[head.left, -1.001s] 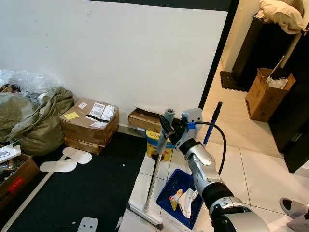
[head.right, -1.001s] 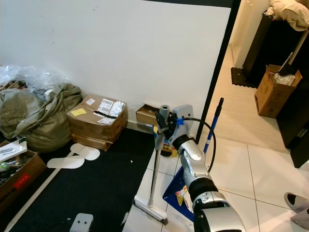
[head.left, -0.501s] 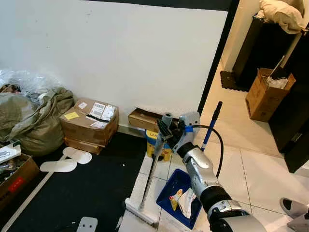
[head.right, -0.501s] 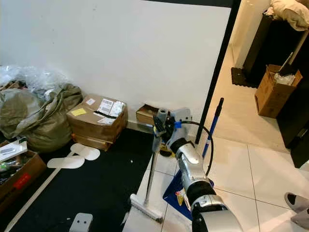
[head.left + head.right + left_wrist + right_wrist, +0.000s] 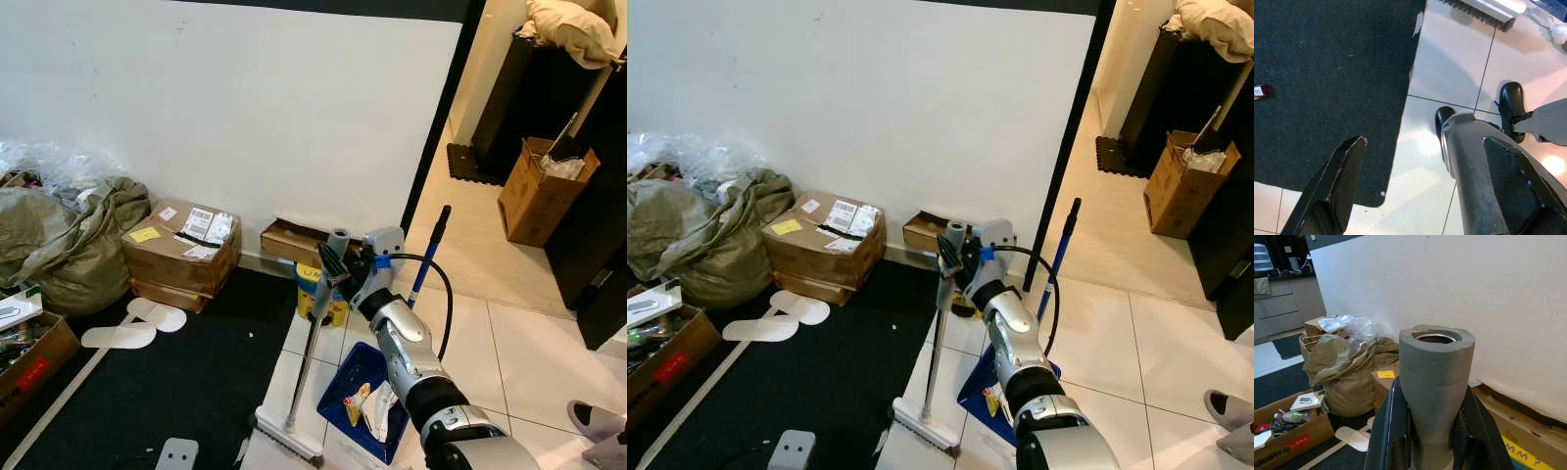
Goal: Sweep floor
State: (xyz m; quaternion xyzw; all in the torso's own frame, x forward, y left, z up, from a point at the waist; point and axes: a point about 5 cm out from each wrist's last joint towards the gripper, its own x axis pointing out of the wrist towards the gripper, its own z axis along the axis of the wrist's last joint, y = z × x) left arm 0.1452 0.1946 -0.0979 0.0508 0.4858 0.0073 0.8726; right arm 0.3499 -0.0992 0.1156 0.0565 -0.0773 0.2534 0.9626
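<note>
Bright, even indoor light across both eye views, and the white wall (image 5: 245, 117) in the upper half comes close to washing out. Focus is crisp, no motion blur. The black mat (image 5: 157, 382) at lower left swallows the light and reads almost flat. Soft, short shadows sit under the cardboard boxes (image 5: 181, 255) at left centre. In the left wrist view, round glare spots shine on the glossy white tiles (image 5: 1449, 73), one at centre, one at the right edge, and a broad soft shadow crosses the upper middle. Its black fingers (image 5: 1337, 191) sit slightly soft in the foreground. In the right wrist view, the grey foam handle (image 5: 1435, 391) is near and mildly blurred; the upper right is pale.
</note>
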